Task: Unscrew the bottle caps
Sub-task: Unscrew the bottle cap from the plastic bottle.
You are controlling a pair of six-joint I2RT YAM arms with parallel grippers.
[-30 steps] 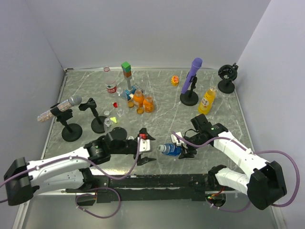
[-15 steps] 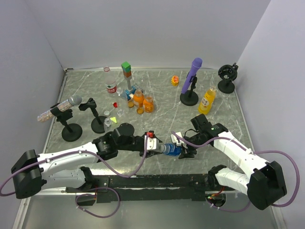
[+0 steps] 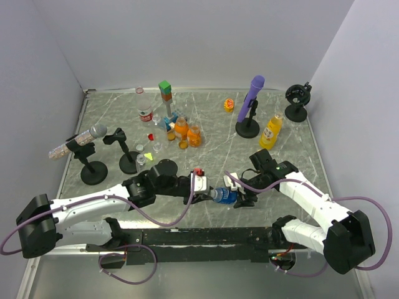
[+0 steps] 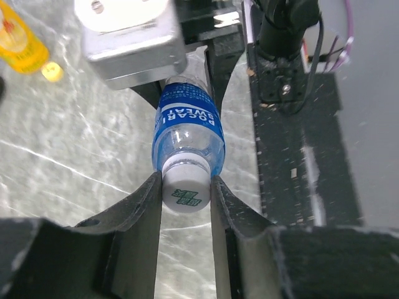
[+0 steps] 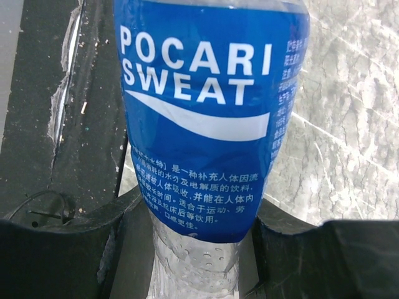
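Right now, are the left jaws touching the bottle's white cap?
Touching. The left wrist view shows the left jaws pressing the white cap from both sides, no gap.

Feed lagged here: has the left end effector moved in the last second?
Yes. Against the fixed purple microphone, the left end effector has moved right, onto the white cap of the blue-labelled bottle.

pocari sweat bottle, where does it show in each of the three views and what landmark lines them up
Top external: the Pocari Sweat bottle is low centre, horizontal.
Left wrist: the bottle is centre frame, its white cap nearest the camera, pinched in the left gripper.
Right wrist: the bottle fills the middle, its label upright, with the right gripper closed on it.
Shared landmark: the black base rail, at right in the left wrist view and at left in the right wrist view.
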